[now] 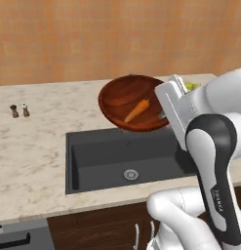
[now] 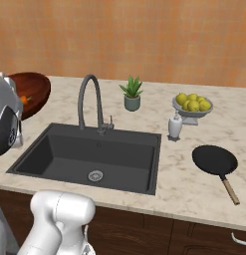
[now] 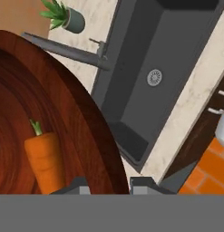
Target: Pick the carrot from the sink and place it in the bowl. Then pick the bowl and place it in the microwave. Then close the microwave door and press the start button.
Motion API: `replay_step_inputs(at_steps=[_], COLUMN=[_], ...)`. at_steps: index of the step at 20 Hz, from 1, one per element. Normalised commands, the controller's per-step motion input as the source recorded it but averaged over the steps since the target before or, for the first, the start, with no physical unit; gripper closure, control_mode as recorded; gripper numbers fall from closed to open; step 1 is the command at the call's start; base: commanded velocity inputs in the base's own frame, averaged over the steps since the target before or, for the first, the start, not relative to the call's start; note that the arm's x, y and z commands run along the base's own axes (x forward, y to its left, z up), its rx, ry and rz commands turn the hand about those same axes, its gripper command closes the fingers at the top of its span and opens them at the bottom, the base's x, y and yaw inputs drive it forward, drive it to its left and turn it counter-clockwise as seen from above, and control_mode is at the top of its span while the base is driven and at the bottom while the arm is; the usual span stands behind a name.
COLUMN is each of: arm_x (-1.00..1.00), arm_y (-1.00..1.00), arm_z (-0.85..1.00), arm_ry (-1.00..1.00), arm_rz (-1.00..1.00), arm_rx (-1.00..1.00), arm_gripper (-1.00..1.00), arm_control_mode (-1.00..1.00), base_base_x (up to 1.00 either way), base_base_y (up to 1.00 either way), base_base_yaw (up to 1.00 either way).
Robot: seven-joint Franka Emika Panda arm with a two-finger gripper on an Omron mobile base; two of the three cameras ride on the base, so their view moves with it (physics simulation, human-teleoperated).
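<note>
Item 1: bowl (image 1: 127, 100), reddish-brown glossy wood, wide and shallow, raised and tilted above the back edge of the sink (image 1: 107, 158), its open face turned toward the left base camera. Item 2: carrot (image 1: 137, 110), small, orange, tapered, lying inside the bowl on the lower part of the slope; in the hand view its green stub points up and its body runs down toward the fingertips (image 3: 78, 186). Item 3: gripper (image 3: 111, 186), at the bowl's near rim, 1 dark fingertip inside the wall beside the carrot and 1 outside it, the rim passing between them; jaws narrowly parted and closed on the rim, so the bowl hangs from this grip. Item 4: sink, large dark grey rectangular basin with a round metal drain (image 2: 95, 175), set into the pale marbled counter (image 1: 34, 141). Item 5: dark arched faucet (image 2: 89, 99), standing at the back edge of the basin. Item 6: small potted plant (image 2: 132, 94), on the counter behind the sink. Item 7: metal-stemmed bowl of yellow-green fruit (image 2: 192, 105), to the right of the plant. Item 8: small white dispenser bottle (image 2: 175, 126), just in front of the fruit bowl. Item 9: black frying pan (image 2: 215, 162) with wooden handle, on the counter right of the sink. Item 10: 2 small shakers (image 1: 19, 111), on the counter well left of the bowl.
</note>
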Motion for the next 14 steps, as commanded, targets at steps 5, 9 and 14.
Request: replay_step_inputs(at_steps=[5,9,14], arm_x=[-0.12,-0.06,0.00], arm_y=[-0.30,0.02,0.00], arm_z=[0.32,0.00,0.00], arm_ry=[0.00,0.01,0.00], arm_rz=[-0.11,0.00,0.00], arm_rx=[0.07,0.00,0.00], arm_gripper=[1.00,1.00,1.00], arm_control_mode=[-1.00,1.00,1.00], base_base_x=[0.00,-0.40,-0.98], base_base_y=[0.00,0.09,0.12], base_base_yaw=[0.00,-0.02,0.00])
